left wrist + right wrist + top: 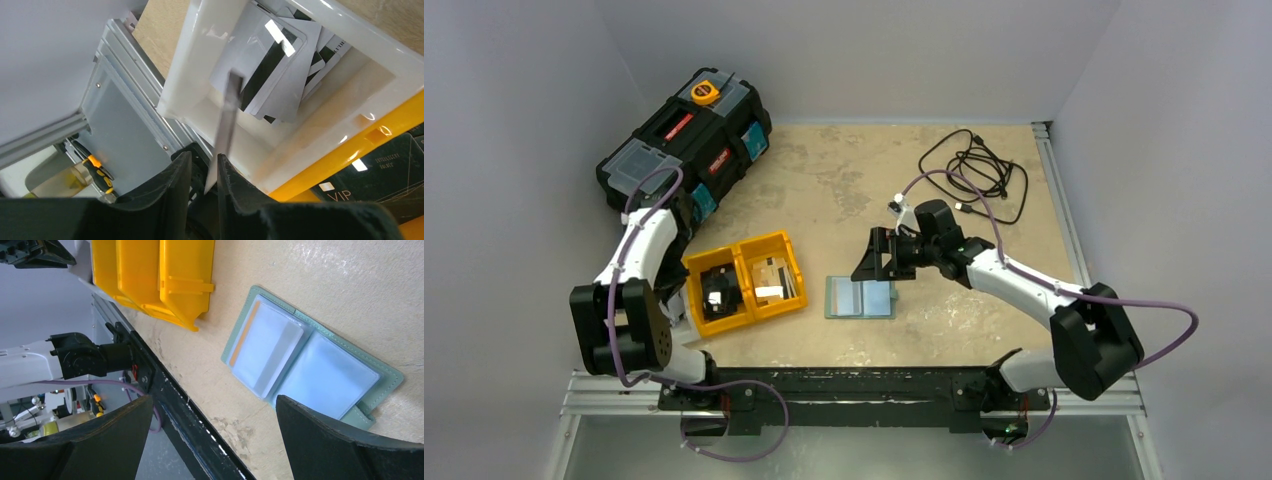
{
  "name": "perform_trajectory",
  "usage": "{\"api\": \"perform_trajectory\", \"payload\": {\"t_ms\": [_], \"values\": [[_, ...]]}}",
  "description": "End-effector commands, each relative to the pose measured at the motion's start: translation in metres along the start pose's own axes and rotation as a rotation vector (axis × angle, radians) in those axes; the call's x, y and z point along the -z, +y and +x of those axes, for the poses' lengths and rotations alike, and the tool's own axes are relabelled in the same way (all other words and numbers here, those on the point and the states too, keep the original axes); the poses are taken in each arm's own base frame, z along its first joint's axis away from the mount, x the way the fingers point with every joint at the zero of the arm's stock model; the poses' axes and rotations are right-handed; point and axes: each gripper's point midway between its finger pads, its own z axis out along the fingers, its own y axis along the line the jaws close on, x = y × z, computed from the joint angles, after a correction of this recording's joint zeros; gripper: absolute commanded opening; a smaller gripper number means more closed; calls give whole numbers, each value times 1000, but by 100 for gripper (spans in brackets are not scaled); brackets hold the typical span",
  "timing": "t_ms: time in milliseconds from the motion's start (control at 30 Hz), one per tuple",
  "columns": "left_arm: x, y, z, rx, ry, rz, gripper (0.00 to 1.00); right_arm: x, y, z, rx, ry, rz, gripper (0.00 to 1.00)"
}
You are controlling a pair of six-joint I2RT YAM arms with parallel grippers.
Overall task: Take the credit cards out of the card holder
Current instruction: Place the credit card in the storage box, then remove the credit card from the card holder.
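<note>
Beige table (844,190) carries the orange tray (764,241) and, near it, the card holder (860,297), which lies open and flat. The left gripper (205,159) hangs over the white bin beside the tray with its fingers parted only a little. A credit card (227,115) stands edge-on between them with a thin gap on one side, so I judge the step in hand is releasing it onto the other cards (295,65). The right gripper (214,399) hovers wide open and empty above the holder, where a striped card (265,345) sits in a clear sleeve. The next move calls for pinching that card's edge and sliding it out without dragging the holder.
</note>
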Motion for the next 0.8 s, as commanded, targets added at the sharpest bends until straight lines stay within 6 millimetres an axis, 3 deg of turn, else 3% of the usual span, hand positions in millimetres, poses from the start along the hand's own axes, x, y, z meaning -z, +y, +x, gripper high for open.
{"api": "perform_trajectory", "payload": {"t_ms": [0, 100, 167, 233, 367, 533, 767], "values": [[0, 4, -1, 26, -13, 13, 32, 8, 14, -10, 53, -34, -28, 95], [1, 3, -2, 27, -22, 27, 44, 8, 12, -10, 48, -37, -19, 96], [3, 4, -3, 37, -40, 43, 59, 8, 10, -9, 47, -41, -12, 96], [6, 2, -5, 42, -62, 77, 68, 8, 7, -9, 46, -48, 0, 98], [18, -12, -4, 20, -119, 197, 79, 9, 1, -12, 50, -72, 35, 99], [66, -48, -1, -90, -245, 413, 87, 6, -13, -16, 38, -103, 110, 99], [136, -115, 33, -255, -287, 859, 92, -7, -21, -20, 30, -157, 230, 99]]}}
